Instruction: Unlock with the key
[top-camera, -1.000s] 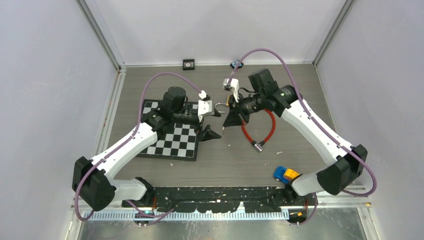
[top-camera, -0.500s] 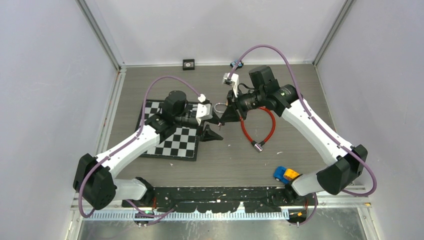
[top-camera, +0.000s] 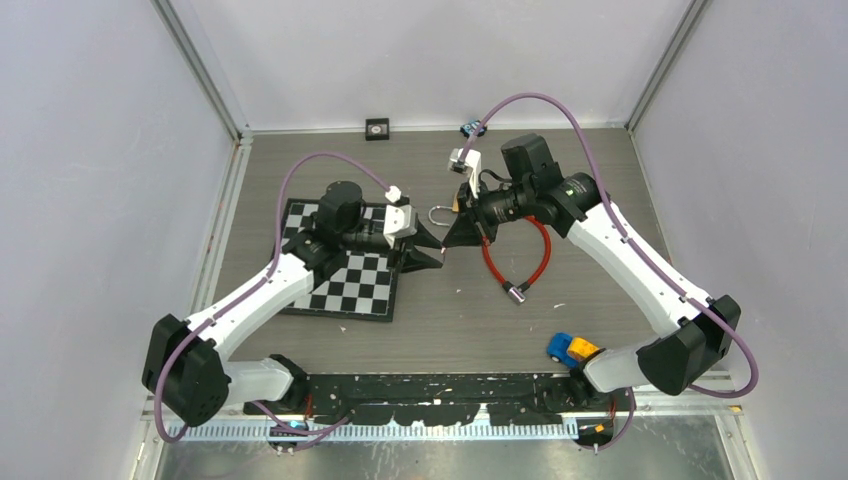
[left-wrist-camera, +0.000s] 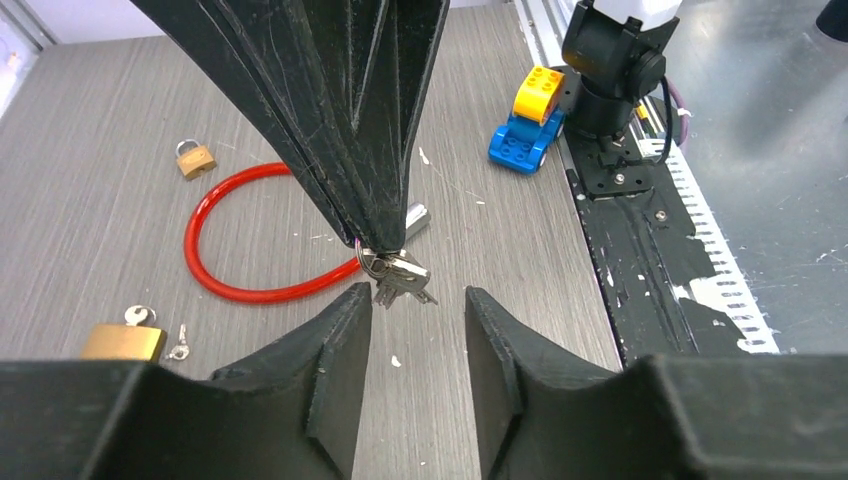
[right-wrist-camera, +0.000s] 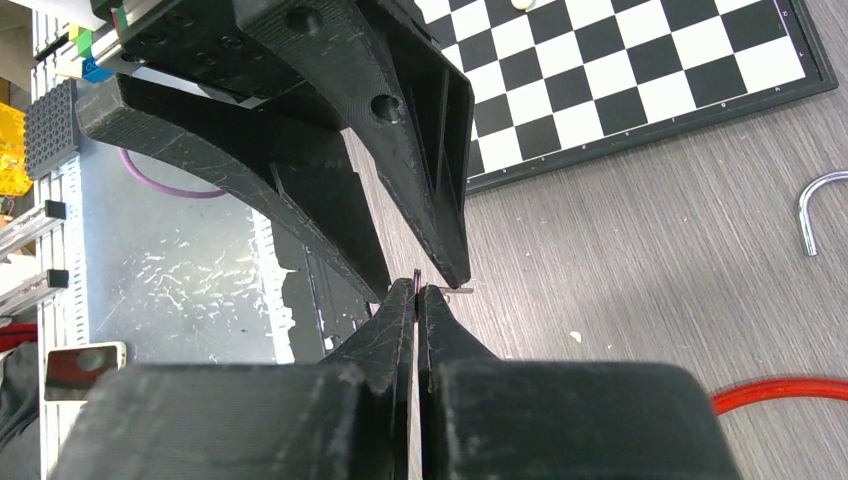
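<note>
My right gripper (top-camera: 449, 238) is shut on the ring of a small bunch of silver keys (left-wrist-camera: 400, 276), which hangs below its fingertips (left-wrist-camera: 380, 235). In the right wrist view its jaws are pressed together at the tips (right-wrist-camera: 416, 296). My left gripper (left-wrist-camera: 415, 305) is open and empty, its jaws on either side of the keys and just short of them; it also shows in the top view (top-camera: 432, 253). A brass padlock (left-wrist-camera: 125, 341) lies on the table with a small key (left-wrist-camera: 180, 345) beside it. A second brass padlock (left-wrist-camera: 195, 159) lies farther off. A silver shackle (right-wrist-camera: 812, 212) shows at the right.
A red cable loop (top-camera: 530, 262) lies under the right arm. A chessboard (top-camera: 345, 285) lies under the left arm. A blue and yellow toy car (top-camera: 570, 348) sits by the right arm's base. A small black square (top-camera: 377, 127) lies at the back wall.
My left gripper has partly closed, and its jaws still face the hanging keys. The right gripper has shifted only slightly, still holding the keys.
</note>
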